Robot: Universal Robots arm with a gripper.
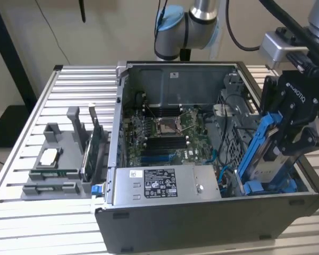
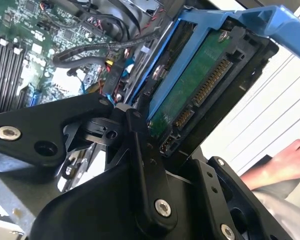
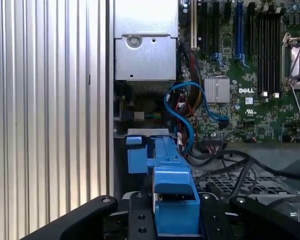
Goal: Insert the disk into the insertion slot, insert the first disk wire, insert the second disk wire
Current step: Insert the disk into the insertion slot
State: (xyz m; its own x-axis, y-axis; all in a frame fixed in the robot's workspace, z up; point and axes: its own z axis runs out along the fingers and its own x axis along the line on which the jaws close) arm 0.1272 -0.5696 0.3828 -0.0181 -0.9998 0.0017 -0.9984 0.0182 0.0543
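Note:
The disk, silver in a bright blue carrier, hangs steeply tilted with its lower end inside the dark-grey case's near corner, on the exterior view's right. My black gripper is shut on it from above. The second wrist view shows the disk's green circuit board and connector pins between my fingers. In the first wrist view the blue carrier points down into the insertion slot, a grey bay with a blue rail piece. A loose blue wire curls beside the bay.
A grey power-supply box lies along the case's front, with the motherboard behind it. Black cable bundles run beside the bay. A grey parts fixture sits on the slatted table at the exterior view's left. A person's hand is close by.

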